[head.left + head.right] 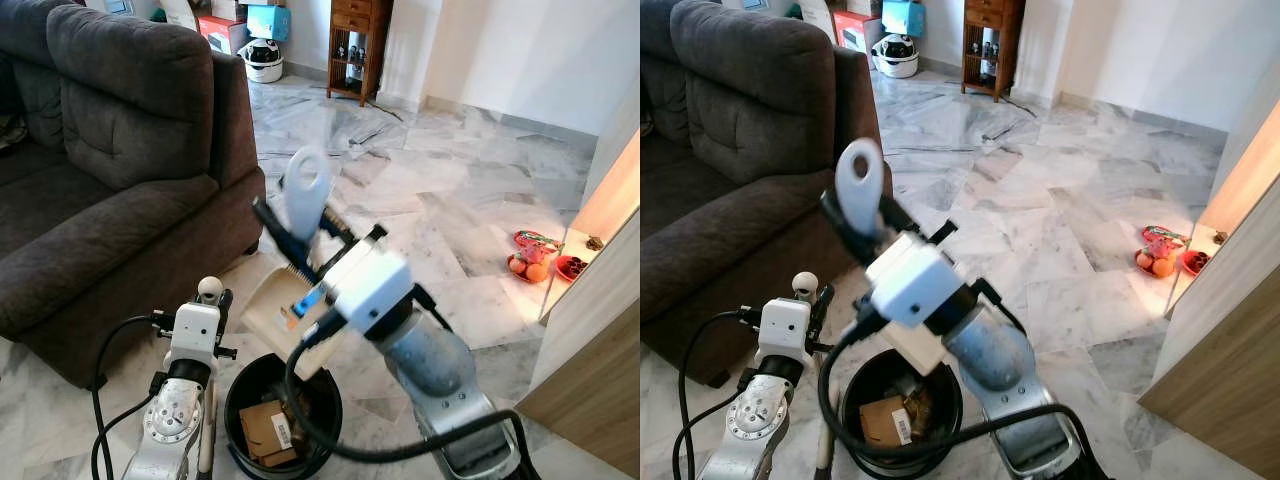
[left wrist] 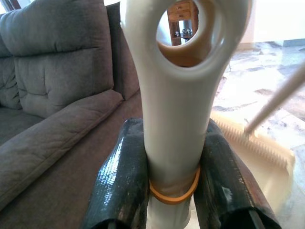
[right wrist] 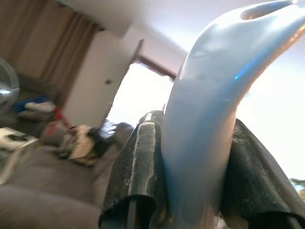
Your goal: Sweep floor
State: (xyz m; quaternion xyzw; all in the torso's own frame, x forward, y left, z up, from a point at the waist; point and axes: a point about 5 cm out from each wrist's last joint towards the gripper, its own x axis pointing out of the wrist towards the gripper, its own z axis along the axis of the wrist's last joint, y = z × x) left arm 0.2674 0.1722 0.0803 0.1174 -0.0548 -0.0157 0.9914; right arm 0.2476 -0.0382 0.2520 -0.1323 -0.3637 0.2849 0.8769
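Grey sofa (image 1: 110,170) left; marble floor (image 1: 450,200); wooden cabinet (image 1: 358,45) behind.

matt cloth sofa (image 1: 110,180); glossy marble floor (image 1: 450,200); smooth plastic dustpan (image 1: 275,305).

The floor (image 1: 440,190) is pale marble tile with grey veining, laid in a slanted pattern. A dark grey-brown sofa (image 1: 110,170) stands on it at the robot's left. Just in front of the robot a round black bin (image 1: 283,420) sits on the tiles, with cardboard scraps inside. Farther off, against the back wall, stands a dark wooden cabinet (image 1: 358,45), and beyond the sofa a white round appliance (image 1: 264,58) rests on the floor. To the right, beside a wooden panel, lie a red dish (image 1: 572,267) and some orange fruit (image 1: 530,268).
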